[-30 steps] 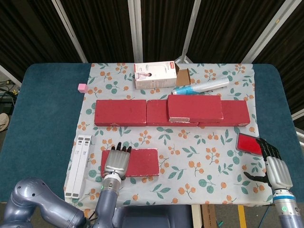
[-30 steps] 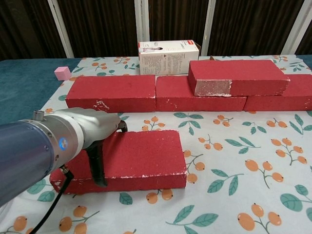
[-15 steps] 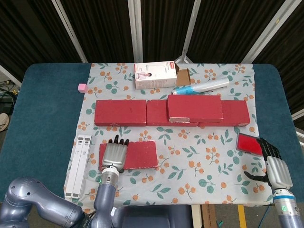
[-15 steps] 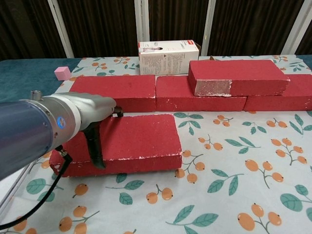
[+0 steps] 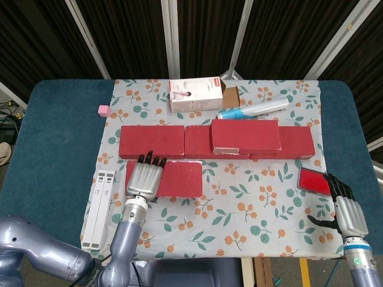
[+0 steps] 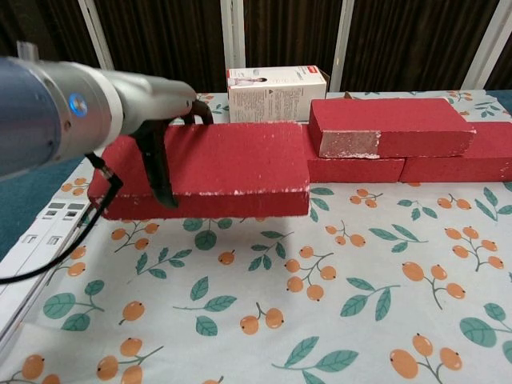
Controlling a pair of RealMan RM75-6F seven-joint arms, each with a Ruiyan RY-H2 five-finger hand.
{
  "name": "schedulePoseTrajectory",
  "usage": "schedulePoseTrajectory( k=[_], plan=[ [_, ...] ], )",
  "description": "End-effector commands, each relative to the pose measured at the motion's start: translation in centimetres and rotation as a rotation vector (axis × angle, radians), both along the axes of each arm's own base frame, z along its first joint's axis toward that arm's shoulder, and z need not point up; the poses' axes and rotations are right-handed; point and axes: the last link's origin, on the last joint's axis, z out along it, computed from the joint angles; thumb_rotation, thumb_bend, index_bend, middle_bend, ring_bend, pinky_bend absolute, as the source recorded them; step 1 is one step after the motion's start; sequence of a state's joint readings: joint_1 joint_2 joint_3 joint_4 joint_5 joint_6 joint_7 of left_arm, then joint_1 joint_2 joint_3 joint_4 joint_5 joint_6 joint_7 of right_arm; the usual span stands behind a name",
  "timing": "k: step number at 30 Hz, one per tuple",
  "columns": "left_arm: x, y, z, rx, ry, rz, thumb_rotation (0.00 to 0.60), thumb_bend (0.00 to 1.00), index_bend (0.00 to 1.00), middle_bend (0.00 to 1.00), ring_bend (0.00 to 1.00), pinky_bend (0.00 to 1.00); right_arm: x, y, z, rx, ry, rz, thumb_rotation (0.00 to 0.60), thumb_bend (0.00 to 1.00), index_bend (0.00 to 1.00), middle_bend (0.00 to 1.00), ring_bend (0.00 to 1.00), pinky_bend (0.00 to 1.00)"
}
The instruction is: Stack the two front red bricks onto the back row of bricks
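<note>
Spreading across most of the teal surface [image 5: 54,149] was a floral cloth [image 5: 263,209], and on it the back row of bricks [image 5: 152,142] ran left to right, with one stacked brick [image 5: 245,136] already lying on its right half. Compared with a second earlier, the carried brick [image 5: 176,179] had risen off the cloth and travelled toward that row; the chest view showed it held level and clear of the cloth, its far edge about up to the row's left portion, which it hid there. The left robot hand [image 5: 143,178] grasped its left end, fingers over the top and thumb down the near face. That suggested the second stacking was well under way, with only the final carry over the row and the set-down left. The right robot hand [image 5: 347,209] hovered near the surface's right edge, fingers loosely apart and holding nothing, just beside a small red card [image 5: 312,179]. Behind the row lay a white carton [image 5: 194,95] and a blue-capped tube [image 5: 251,110]; a white slatted strip [image 5: 100,206] lay left of the carried brick, and a tiny pink cube [image 5: 103,110] sat at the cloth's far left edge. None of these seemed to block the path; the stacked brick's left end looked like the nearest thing to avoid.
</note>
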State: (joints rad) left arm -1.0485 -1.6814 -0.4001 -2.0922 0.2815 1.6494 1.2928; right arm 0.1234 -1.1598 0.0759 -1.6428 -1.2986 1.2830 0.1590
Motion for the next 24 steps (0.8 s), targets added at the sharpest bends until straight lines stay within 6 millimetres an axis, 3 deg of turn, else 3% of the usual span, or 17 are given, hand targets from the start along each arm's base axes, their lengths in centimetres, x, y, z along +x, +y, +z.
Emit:
schedulePoseTrajectory(
  k=[1, 9, 24],
  plan=[
    [1.0, 1.6, 1.8, 0.000, -0.009, -0.020, 0.600, 0.00, 0.31, 0.42, 0.05, 0.12, -0.2, -0.1, 0.0, -0.002, 0.004, -0.009, 0.600, 0.15, 0.00, 0.00, 0.00, 0.00],
    [2.3, 6.8, 4.4, 0.040, -0.028, -0.041, 0.600, 0.00, 0.32, 0.41, 0.05, 0.11, -0.9, -0.6, -0.3, -0.003, 0.020, -0.050, 0.600, 0.15, 0.00, 0.00, 0.00, 0.00],
    [1.5, 14.8, 3.7, -0.045, 0.046, 0.025, 0.600, 0.01, 0.34, 0.41, 0.05, 0.08, -1.9, -1.4, -0.6, -0.011, 0.050, -0.107, 0.600, 0.15, 0.00, 0.00, 0.00, 0.00]
  ],
)
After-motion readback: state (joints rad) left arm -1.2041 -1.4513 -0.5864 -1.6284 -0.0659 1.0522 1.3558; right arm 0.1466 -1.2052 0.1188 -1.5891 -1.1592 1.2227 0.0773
